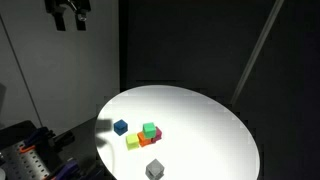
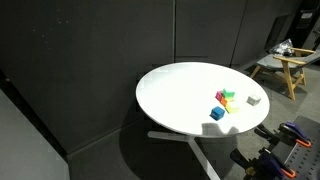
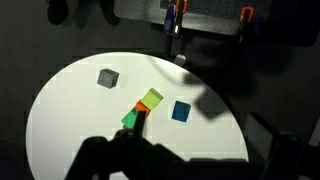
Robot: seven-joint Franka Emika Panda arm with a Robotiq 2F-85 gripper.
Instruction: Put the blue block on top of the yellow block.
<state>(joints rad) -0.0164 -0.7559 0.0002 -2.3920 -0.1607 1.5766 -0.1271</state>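
Note:
The blue block (image 1: 120,127) (image 2: 216,113) (image 3: 181,111) rests alone on the white round table (image 1: 210,120), a short gap from a tight cluster of cubes. The yellow block (image 1: 132,142) (image 3: 152,99) is the cluster's end cube nearest the blue one, touching an orange-red cube (image 1: 146,139) (image 3: 141,108). A green cube (image 1: 149,129) (image 3: 131,118) and a pink one complete the cluster. My gripper (image 1: 71,18) hangs high above the table, far from all the blocks, open and empty. In the wrist view only dark shapes fill the lower edge.
A grey cube (image 1: 154,169) (image 2: 253,100) (image 3: 107,78) sits apart near the table rim. Dark wall panels stand behind the table. Equipment with orange parts (image 1: 25,160) stands by its edge, and a wooden armchair (image 2: 285,65) is off to one side.

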